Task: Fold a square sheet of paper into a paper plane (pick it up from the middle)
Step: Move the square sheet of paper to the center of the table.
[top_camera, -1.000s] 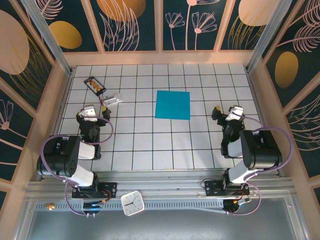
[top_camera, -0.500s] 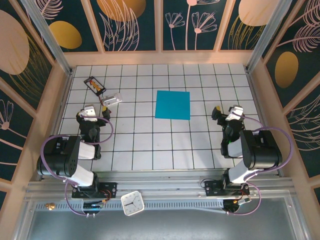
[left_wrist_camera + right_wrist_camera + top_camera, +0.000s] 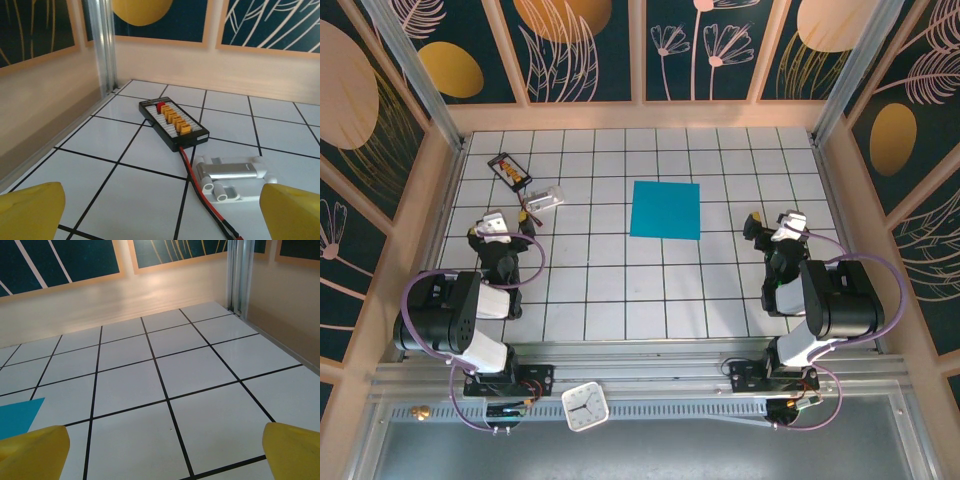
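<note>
The square sheet of paper (image 3: 665, 210) is teal-blue and lies flat, with no fold, on the white tiled floor at mid-table. One of its corners shows at the left edge of the right wrist view (image 3: 15, 416). My left gripper (image 3: 500, 228) hovers at the left, well clear of the sheet, and is open; its yellow fingertips (image 3: 31, 210) stand wide apart over bare tile (image 3: 162, 220). My right gripper (image 3: 775, 228) sits to the right of the sheet, also open with nothing between its fingers (image 3: 162, 455). The paper plane is out of view.
A small black card with orange connectors (image 3: 510, 170) (image 3: 172, 124) lies at the back left, with a red-and-black wire running from it. Next to it is a white-and-silver part (image 3: 545, 198) (image 3: 232, 177). Wooden walls (image 3: 640, 115) ring the tiled floor.
My left gripper has swung slightly to the left. The right arm and the sheet have not moved.
</note>
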`<state>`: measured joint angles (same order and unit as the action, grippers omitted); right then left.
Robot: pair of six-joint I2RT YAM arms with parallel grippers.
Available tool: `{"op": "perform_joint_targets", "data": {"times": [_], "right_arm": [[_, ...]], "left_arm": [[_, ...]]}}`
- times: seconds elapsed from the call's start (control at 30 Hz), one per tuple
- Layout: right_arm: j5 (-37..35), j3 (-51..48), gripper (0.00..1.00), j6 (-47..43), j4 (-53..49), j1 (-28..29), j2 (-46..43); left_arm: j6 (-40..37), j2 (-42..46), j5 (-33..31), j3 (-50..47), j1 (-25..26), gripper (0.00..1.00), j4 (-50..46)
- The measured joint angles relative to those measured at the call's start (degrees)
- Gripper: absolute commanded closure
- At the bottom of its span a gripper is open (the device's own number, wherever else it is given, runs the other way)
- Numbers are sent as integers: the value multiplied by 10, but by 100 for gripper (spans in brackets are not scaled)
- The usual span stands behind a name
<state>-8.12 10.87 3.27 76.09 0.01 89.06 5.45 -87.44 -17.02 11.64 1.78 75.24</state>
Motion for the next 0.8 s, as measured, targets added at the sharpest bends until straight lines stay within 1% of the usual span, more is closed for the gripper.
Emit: {"op": "perform_joint_targets", "data": {"times": [0.17,0.2,0.3,0.33,0.4,0.47,0.53,0.6,0.7,0.8], "right_arm": [[-12,0,2,-2,-4,2,-1],[-14,0,2,-4,-4,4,-1],[-15,0,3,-11,-7,10,-6],[-23,3,5,-13,-28,13,-21],[-29,19,5,-14,-92,17,-67],[-34,45,5,-10,-140,19,-116],[-43,83,5,8,-196,22,-160],[-60,131,5,33,-259,36,-178],[-85,188,4,61,-348,92,-181],[-90,216,4,88,-422,141,-172]], "left_arm": [[5,28,-12,-17,0,1,3],[7,48,-17,-19,0,1,-12],[21,145,-37,-13,0,1,-79],[28,176,-36,-9,0,1,-93],[56,217,-27,7,0,1,-121],[96,229,-5,32,0,1,-163],[156,220,23,66,6,1,-218],[206,200,31,102,32,1,-280],[257,149,16,185,117,1,-404],[290,67,14,302,198,1,-522]]}}
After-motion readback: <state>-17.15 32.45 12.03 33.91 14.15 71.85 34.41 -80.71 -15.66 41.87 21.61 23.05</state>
